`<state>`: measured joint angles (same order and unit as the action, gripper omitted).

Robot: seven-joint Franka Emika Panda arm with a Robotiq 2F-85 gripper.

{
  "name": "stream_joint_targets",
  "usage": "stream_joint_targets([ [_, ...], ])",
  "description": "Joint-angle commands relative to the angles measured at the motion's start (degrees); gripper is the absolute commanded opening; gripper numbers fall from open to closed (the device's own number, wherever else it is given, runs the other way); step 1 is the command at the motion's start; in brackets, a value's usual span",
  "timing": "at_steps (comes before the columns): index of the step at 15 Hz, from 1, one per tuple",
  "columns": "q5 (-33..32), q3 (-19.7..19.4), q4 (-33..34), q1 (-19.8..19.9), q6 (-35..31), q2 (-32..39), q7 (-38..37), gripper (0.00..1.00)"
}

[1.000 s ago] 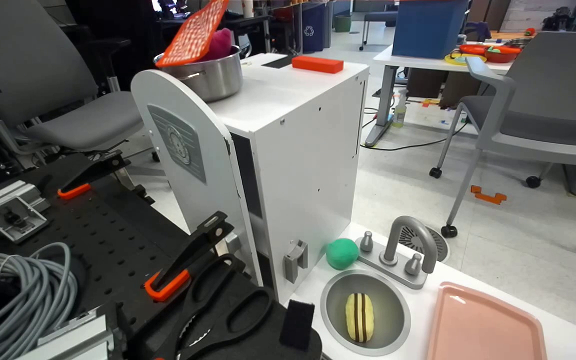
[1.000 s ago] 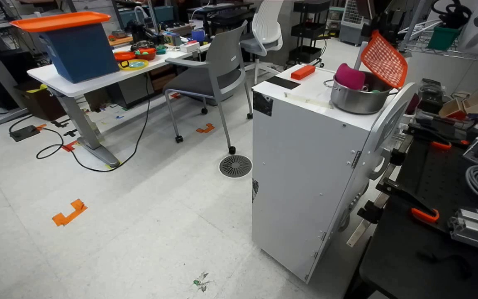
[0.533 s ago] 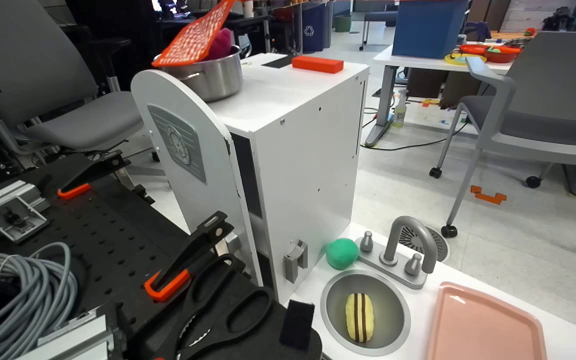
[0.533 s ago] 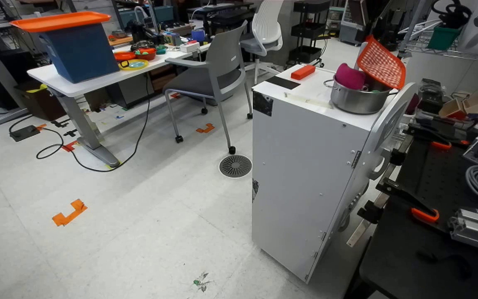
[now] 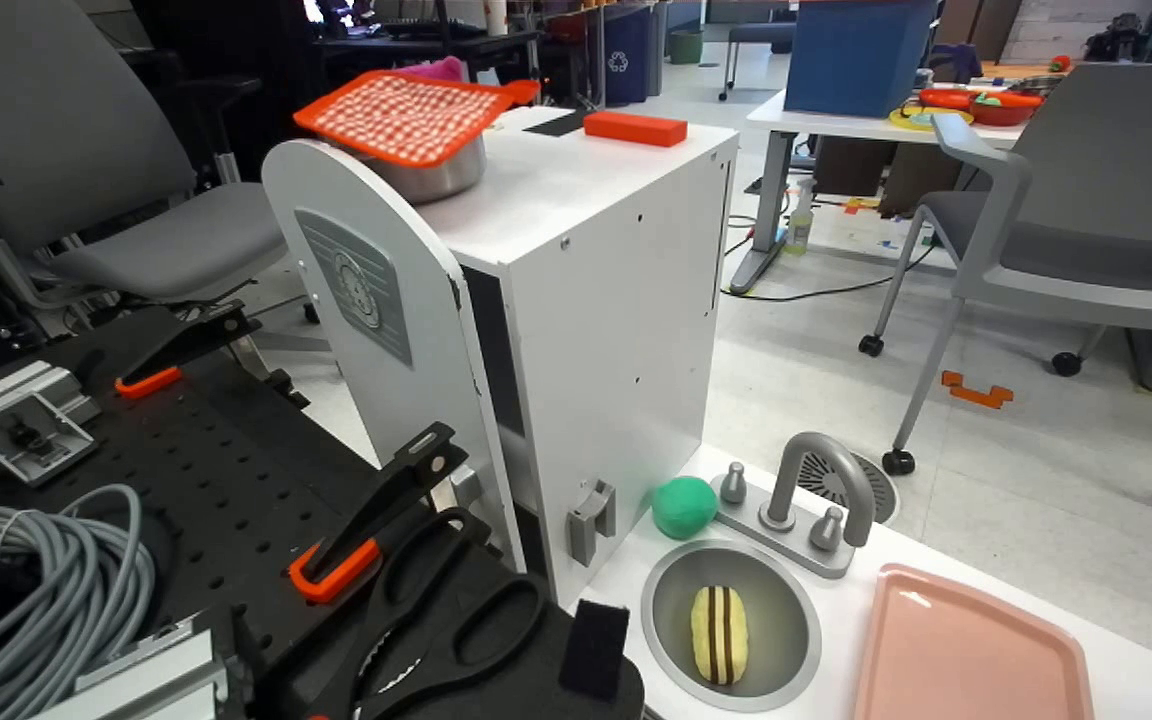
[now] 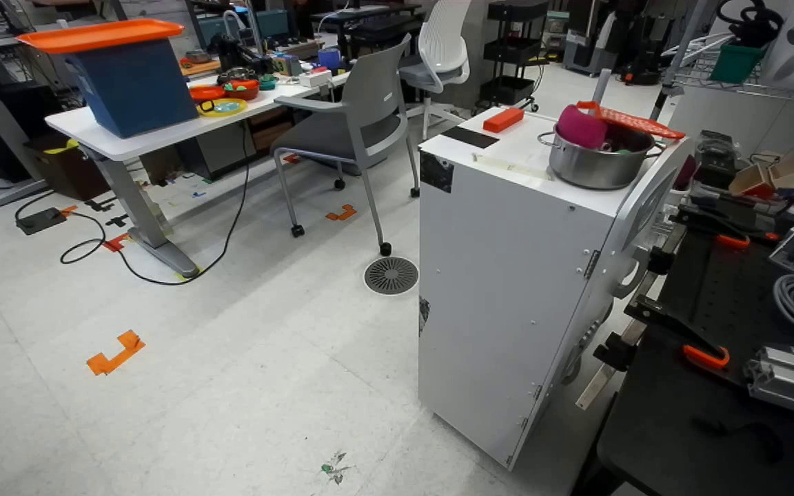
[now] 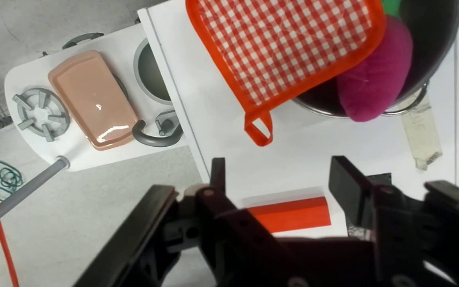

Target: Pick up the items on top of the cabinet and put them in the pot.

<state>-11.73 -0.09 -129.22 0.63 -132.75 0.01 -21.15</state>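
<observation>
A red checked potholder (image 5: 406,112) (image 6: 635,121) (image 7: 289,44) lies nearly flat across the rim of the steel pot (image 5: 451,175) (image 6: 597,169), its loop sticking out past the rim. Inside the pot are a magenta plush item (image 6: 579,127) (image 7: 377,75) and something green (image 7: 391,7). On the white cabinet (image 5: 626,330) (image 6: 500,296), apart from the pot, rests an orange-red block (image 5: 636,128) (image 6: 504,120) (image 7: 293,215). In the wrist view my gripper (image 7: 278,163) is open above the cabinet top, nothing between its fingers; I can also make it out above the pot in one exterior view.
An arched panel (image 5: 336,200) rises at the cabinet's edge beside the pot. Lower down are a sink (image 5: 802,640) holding a yellow striped item, a green ball (image 5: 684,507), a faucet (image 5: 826,470) and a pink tray (image 5: 976,650). Clamps and cables lie on the black table (image 5: 256,440).
The potholder stood steeply tilted, loop end raised. It has dropped to lie nearly flat over the pot. My gripper no longer holds it.
</observation>
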Motion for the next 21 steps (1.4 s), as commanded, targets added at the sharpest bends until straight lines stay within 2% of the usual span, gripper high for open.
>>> stream_joint_targets([
  [1, 0.39, -0.07, 0.11, -0.12, -0.61, -1.26, -0.51, 0.99],
  [12, 5.97, -0.8, -4.48, 1.07, -1.7, -8.45, 3.72, 1.0],
  [21, 6.2, -1.2, -7.42, 2.79, -0.65, -11.1, 3.14, 1.0],
])
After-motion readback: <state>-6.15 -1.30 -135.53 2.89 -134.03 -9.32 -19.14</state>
